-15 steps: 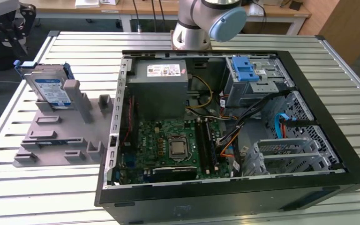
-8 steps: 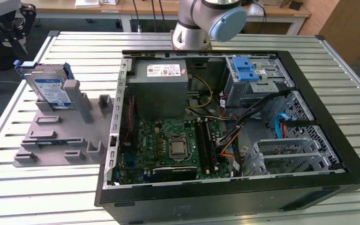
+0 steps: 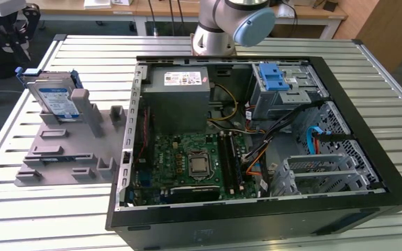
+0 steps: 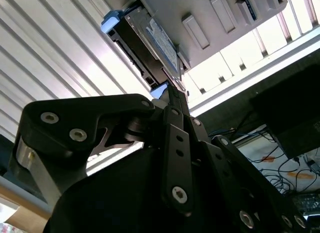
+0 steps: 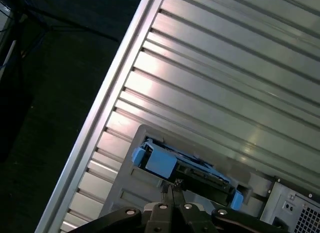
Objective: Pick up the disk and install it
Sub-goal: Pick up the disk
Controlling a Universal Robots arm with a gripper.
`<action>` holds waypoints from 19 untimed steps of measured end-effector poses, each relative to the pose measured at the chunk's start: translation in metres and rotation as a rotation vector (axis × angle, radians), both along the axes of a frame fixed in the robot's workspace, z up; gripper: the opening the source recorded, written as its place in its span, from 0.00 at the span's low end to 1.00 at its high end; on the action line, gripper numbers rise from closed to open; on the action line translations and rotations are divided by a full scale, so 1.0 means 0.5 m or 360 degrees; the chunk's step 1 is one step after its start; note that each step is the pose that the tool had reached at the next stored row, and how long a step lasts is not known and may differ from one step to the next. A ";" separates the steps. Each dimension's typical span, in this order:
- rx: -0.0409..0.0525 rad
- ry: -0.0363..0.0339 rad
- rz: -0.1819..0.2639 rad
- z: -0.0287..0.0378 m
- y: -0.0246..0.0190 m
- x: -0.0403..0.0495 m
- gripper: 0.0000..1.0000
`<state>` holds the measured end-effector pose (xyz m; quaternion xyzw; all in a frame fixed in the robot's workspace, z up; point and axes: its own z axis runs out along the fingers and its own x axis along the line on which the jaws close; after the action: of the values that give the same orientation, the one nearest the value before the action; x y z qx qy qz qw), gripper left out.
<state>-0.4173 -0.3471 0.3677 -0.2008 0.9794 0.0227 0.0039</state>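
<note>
Disk not yet picked up; claw poised near it.

In the first wrist view the claw (image 5: 172, 187) is seen clenched on nothing, its tips pressed together. The disk (image 5: 182, 165) stands on edge in a grey holder (image 5: 125, 193) just beyond those tips, untouched. The open case (image 3: 257, 141) lies well off to one side. Pickup and installation are both judged outstanding.

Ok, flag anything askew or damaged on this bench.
Nothing stands out. The disk stands on edge in the grey rack at the exterior view's left; the open computer case lies flat beside it.
</note>
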 end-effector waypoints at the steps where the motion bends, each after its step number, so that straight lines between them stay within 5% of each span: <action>1: 0.0000 0.0000 0.0014 0.000 0.0000 0.000 0.11; 19: 0.0000 0.0000 0.0149 0.000 0.0000 0.000 0.11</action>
<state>-0.4173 -0.3471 0.3678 -0.2463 0.9689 0.0228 0.0029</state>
